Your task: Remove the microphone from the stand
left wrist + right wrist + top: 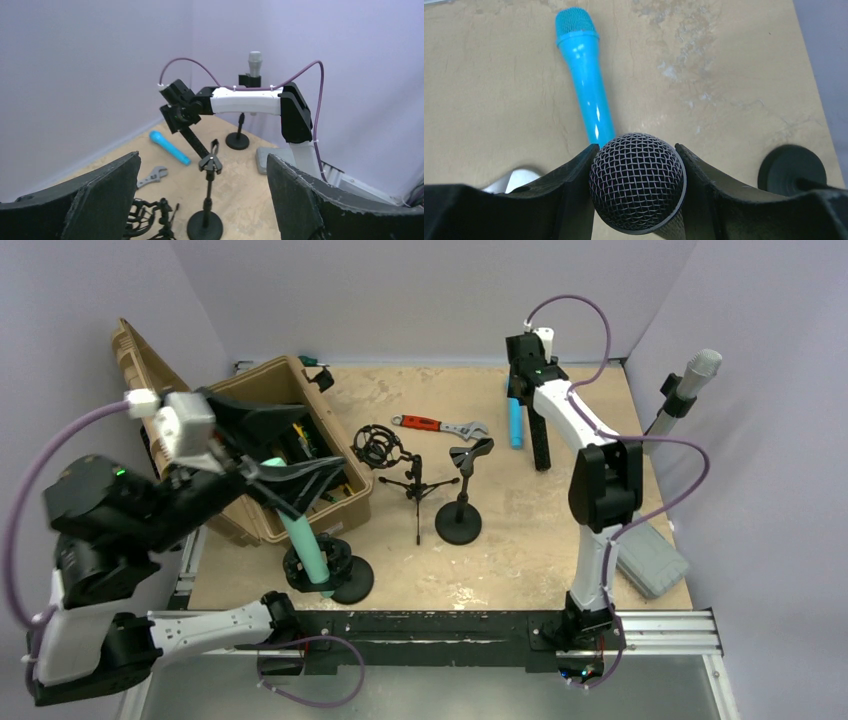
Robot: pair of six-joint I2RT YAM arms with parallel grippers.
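The right gripper (636,150), upper middle of the overhead view, is clamped on the black microphone (637,189). Its mesh head is wedged between the 2 fingers and its body slants down from them. A blue microphone (586,85) lies flat on the table (734,75) just beside it. The empty stand (461,492) sits mid-frame, well apart. At left, the left gripper (202,156) gapes wide, holding nothing, near the top of a teal microphone (303,540).
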